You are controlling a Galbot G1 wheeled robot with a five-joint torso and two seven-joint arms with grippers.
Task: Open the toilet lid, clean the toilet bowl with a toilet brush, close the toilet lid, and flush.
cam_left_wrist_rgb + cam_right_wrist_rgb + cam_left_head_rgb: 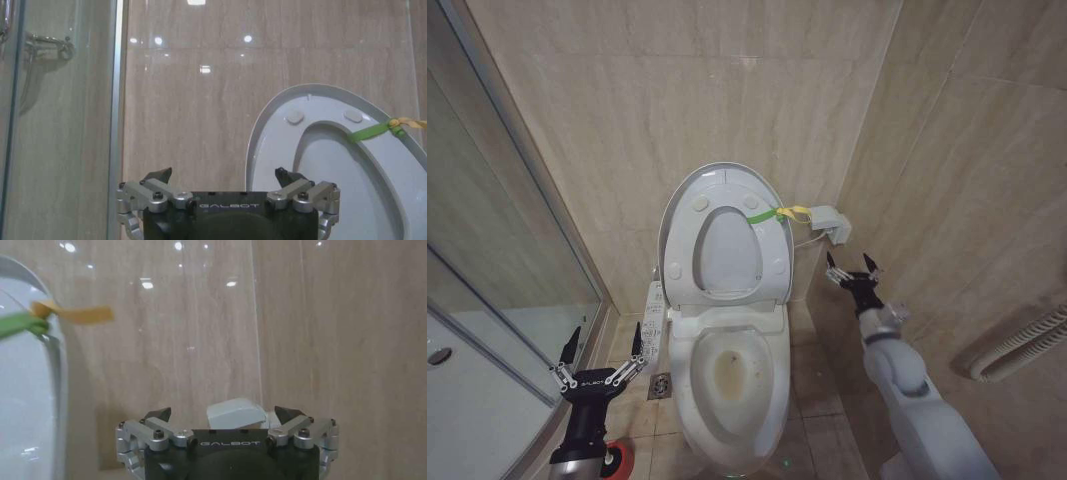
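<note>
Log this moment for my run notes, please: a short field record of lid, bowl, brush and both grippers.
toilet lid: raised against the wall, seat ring up with it, strap loop at its rim
toilet bowl: exposed, stained inside
toilet brush: red holder on the floor under the left arm
left gripper: open, left of the bowl
right gripper: open, near the right wall

Light is even and fairly bright, coming from ceiling lamps that show as small white glare spots on the glossy beige wall tiles (200, 70). The toilet lid (689, 195) shines softly, and a dim shadow lies on the wall beside it. The yellow-green strap (67, 315) is blurred in the right wrist view. The head view bends straight lines near its edges.
</note>
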